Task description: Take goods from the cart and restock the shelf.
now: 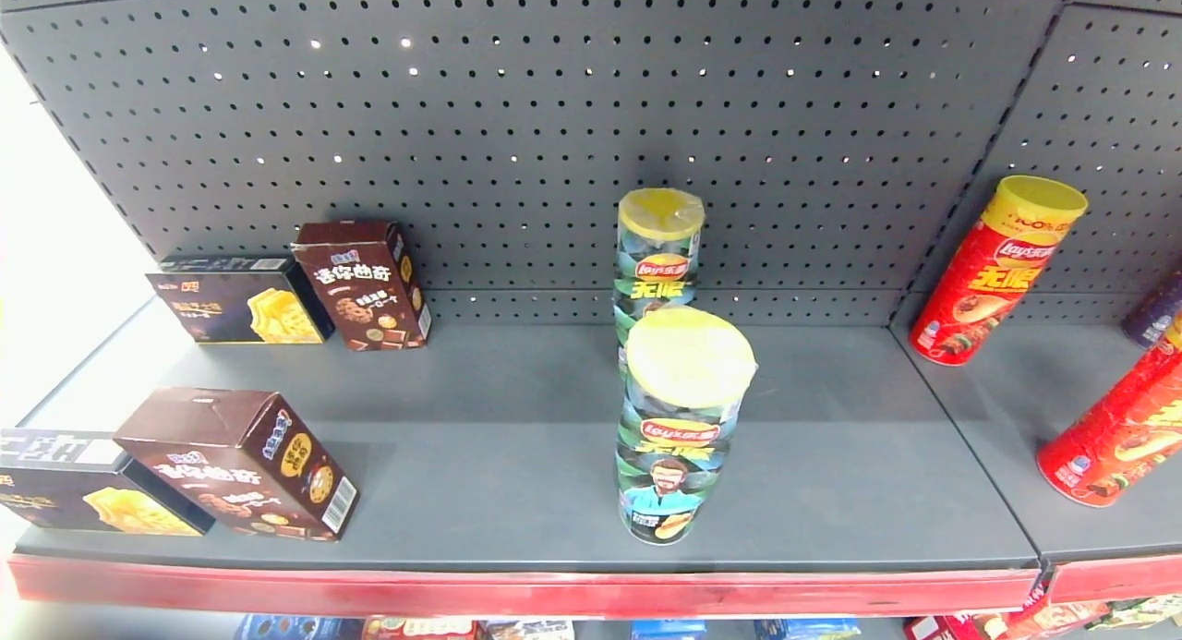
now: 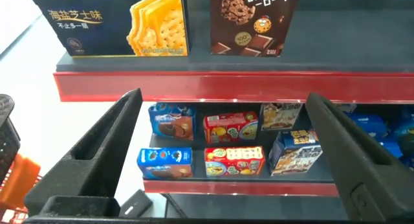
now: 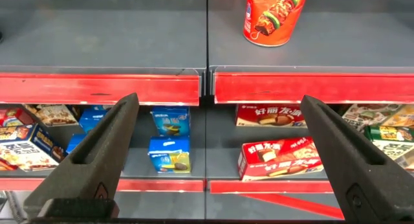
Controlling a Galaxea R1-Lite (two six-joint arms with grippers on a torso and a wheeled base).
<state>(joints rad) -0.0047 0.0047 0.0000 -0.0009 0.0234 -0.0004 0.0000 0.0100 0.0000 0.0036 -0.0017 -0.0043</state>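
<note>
Currently left gripper [image 2: 220,120] and right gripper [image 3: 217,120] both spread wide, empty, facing shelf [image 1: 831,455] red front edge; probably freed for next cart pick. Front chip can [image 1: 681,428] upright mid-shelf, rear chip can [image 1: 657,252] straight behind it, likely queued as one facing row.

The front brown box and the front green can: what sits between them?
Nothing: the head view shows only bare shelf between the brown box and green can.
</note>
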